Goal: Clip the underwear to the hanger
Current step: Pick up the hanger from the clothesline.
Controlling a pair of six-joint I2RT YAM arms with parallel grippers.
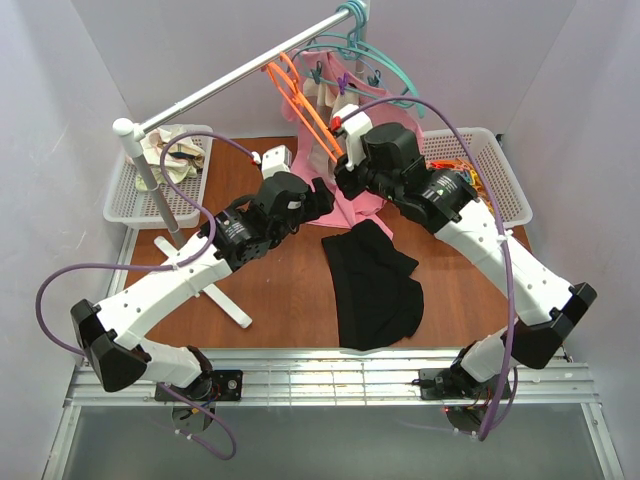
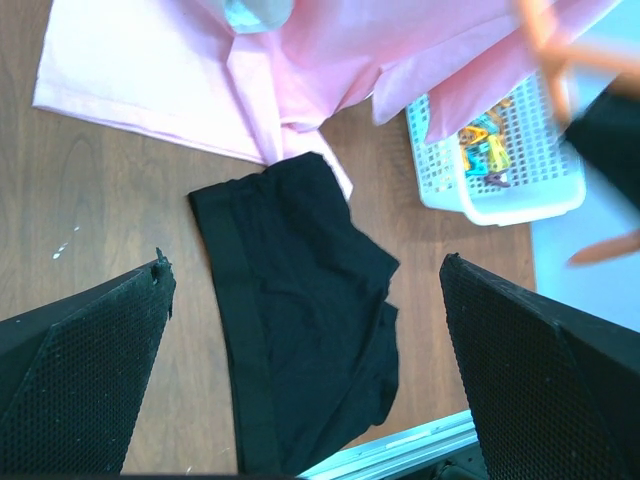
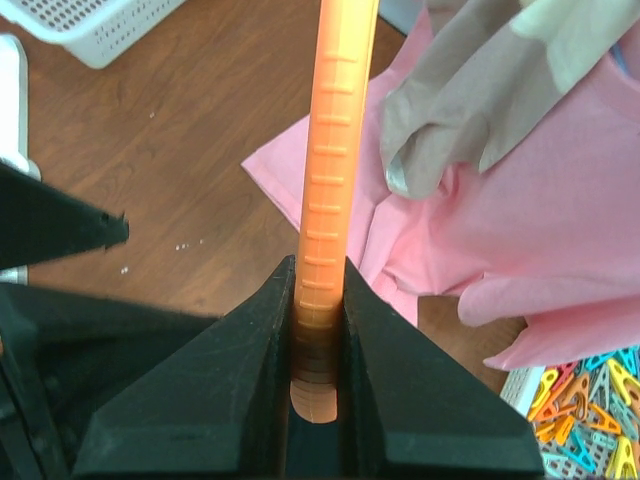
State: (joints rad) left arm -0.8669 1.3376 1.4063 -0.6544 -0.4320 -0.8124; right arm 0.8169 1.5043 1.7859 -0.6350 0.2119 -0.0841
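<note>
Two arms over a brown desk [image 1: 280, 290], seen from above and from each wrist. The left arm folds its elbow out low at the near left corner. Its forearm climbs toward the middle and carries the left tool [image 1: 318, 200] above the desk, aimed at the draped pink shirt [image 1: 350, 205]. The wrist view shows this tool's jaws spread wide with nothing between them. The right arm bends its elbow out at the near right, and its forearm runs up and leftward to the right tool [image 3: 318, 300]. That tool is clamped on a ribbed bar of the hanger [image 3: 325, 150], one finger pressed against each side. The orange hanger slants from the rail [image 1: 230, 85] down to this grip, in front of the pink shirt. The underwear [image 1: 372, 285] lies spread on the desk between the two arms, near the front edge. It is apart from both tools, and its far corner meets the hem of the pink shirt. A white basket [image 1: 500, 170] of coloured clips stands at the right, behind the right forearm.
</note>
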